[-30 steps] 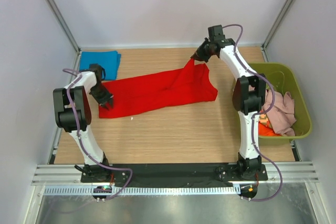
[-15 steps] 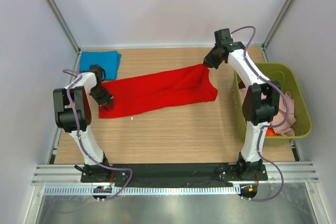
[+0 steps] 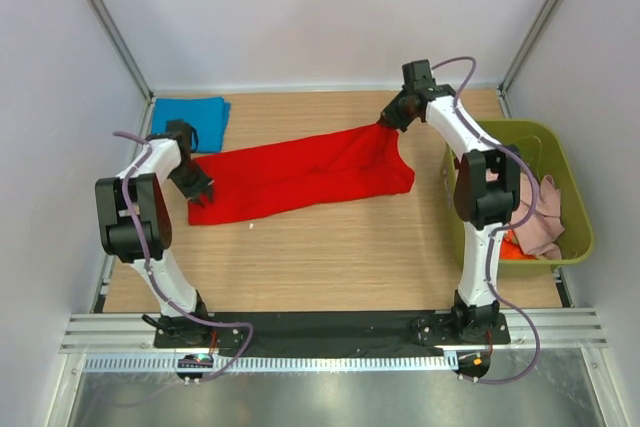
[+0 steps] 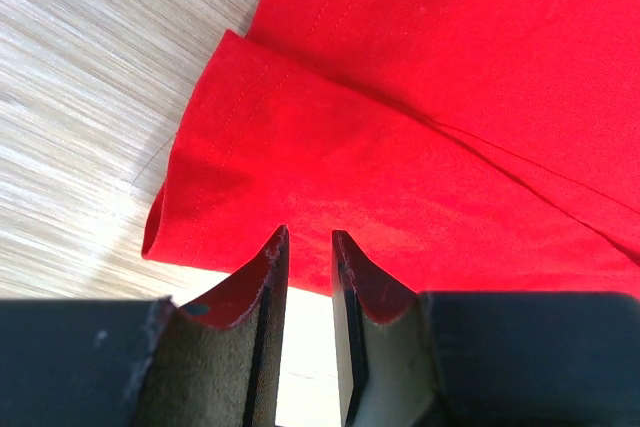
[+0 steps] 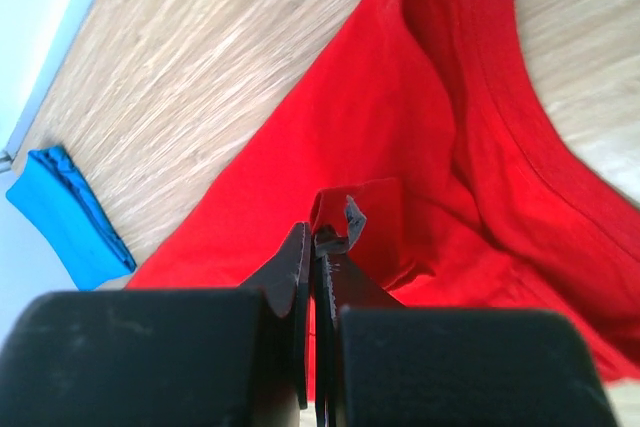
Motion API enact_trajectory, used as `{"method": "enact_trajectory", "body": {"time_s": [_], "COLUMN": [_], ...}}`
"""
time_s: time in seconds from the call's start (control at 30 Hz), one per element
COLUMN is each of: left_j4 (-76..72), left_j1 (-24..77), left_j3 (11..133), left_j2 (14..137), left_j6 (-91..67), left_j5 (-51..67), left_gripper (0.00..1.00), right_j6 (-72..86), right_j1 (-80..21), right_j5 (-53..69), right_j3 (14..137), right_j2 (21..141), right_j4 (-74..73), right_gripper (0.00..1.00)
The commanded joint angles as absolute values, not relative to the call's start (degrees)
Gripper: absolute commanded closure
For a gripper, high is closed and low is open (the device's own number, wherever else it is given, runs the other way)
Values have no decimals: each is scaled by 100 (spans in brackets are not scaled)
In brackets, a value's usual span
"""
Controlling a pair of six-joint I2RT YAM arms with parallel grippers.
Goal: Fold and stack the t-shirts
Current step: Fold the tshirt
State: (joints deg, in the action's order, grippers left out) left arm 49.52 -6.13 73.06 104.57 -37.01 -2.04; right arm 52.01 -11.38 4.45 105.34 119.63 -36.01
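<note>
A bright red t-shirt (image 3: pixel 300 175) lies stretched across the middle of the table. My right gripper (image 3: pixel 388 119) is shut on its far right corner and holds it slightly lifted. In the right wrist view the gripper (image 5: pixel 322 237) pinches a fold of the red cloth (image 5: pixel 330 137) with a grey tag beside it. My left gripper (image 3: pixel 200 187) is at the shirt's left end. In the left wrist view it (image 4: pixel 306 242) is narrowly open, with the red hem (image 4: pixel 420 97) just past its tips and nothing between the jaws. A folded blue t-shirt (image 3: pixel 190 117) lies at the back left.
An olive-green bin (image 3: pixel 572 247) stands at the right edge, holding a pale pink shirt (image 3: pixel 535 212) and an orange one (image 3: pixel 510 250). The blue shirt also shows in the right wrist view (image 5: pixel 70 212). Walls close off the back and both sides.
My right gripper pulled the red shirt's corner to the right, then eased back a little, and the raised fold flattened. My left arm rose slightly.
</note>
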Motion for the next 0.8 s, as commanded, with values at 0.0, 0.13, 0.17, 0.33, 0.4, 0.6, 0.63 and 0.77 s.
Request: {"method": "enact_trajectory", "body": {"time_s": [0.0,0.13,0.17,0.33,0.4,0.6,0.63,0.77], "left_j4": [4895,4939,4939,4966,4966,4983,4983,4913], "left_j1": [-624,-624,-624,-615,-624,-624,-624,-624], "left_j3": [7356,7392,7400,7471,7488,7488,7436,7261], "left_j2": [10160,10125,10116,10142,10151,10046,10020,9844], "left_j6": [-3700,-3691,-3700,-3718,-3718,-3718,-3718,-3735], "left_j5": [-316,-282,-281,-229,-202,-158,-150,-35], "left_gripper": [76,76,75,75,75,75,75,75], "right_j6": [5484,5633,5634,5599,5371,3834,3649,3208], "right_j1": [-1116,-1107,-1107,-1099,-1099,-1098,-1099,-1099], "right_j5": [738,896,905,1124,1343,1381,1267,1396], "right_j3": [11038,11259,11276,11460,11749,13157,13140,11914], "right_j2": [12304,12638,12734,13060,13218,13799,13616,12887], "right_j4": [-3287,-3296,-3278,-3217,-3287,-4727,-4981,-4817], "right_gripper": [97,95,94,88,78,48,43,42]}}
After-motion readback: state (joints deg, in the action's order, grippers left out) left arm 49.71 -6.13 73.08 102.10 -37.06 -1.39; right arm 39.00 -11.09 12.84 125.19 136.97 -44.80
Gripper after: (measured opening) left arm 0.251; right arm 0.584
